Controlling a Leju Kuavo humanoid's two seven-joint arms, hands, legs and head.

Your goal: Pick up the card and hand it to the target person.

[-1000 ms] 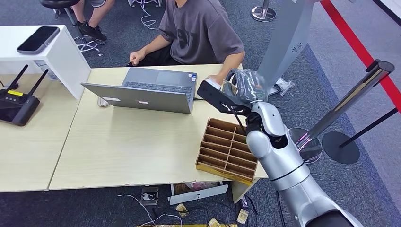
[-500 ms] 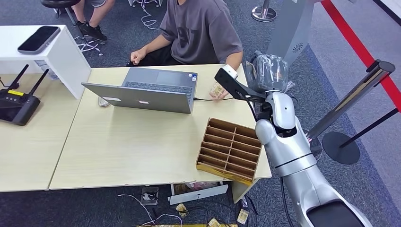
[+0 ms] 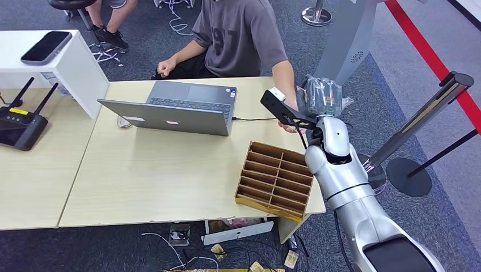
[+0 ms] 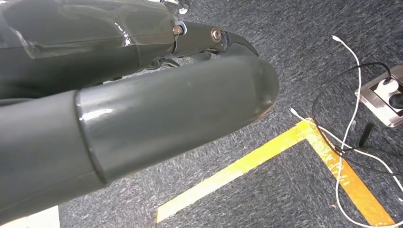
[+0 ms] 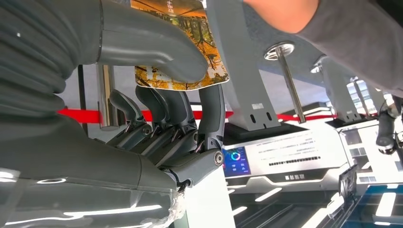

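Observation:
My right hand (image 3: 320,95), wrapped in clear plastic, is raised beside the table's far right corner, close to the seated person (image 3: 241,37) in a grey T-shirt. In the right wrist view the thumb (image 5: 152,45) and the dark fingers (image 5: 209,114) pinch a card (image 5: 183,52) printed with an autumn-coloured picture. The person's forearm (image 5: 290,14) reaches in just past the card. Seen from the head view, that person's hand (image 3: 289,123) lies right by my wrist. My left hand (image 4: 180,95) hangs over the carpet with nothing in it, thumb and a finger stretched out.
An open laptop (image 3: 176,107) stands on the pale table (image 3: 147,175), and a wooden divider box (image 3: 275,178) sits at its right edge below my arm. A stanchion (image 3: 422,119) stands to the right. A black controller (image 3: 20,127) lies far left. Cables (image 4: 351,118) trail on the floor.
My right arm swung right, off the table's far edge, taking the card with it. The person's hand left the spot by the laptop and reached right toward my hand.

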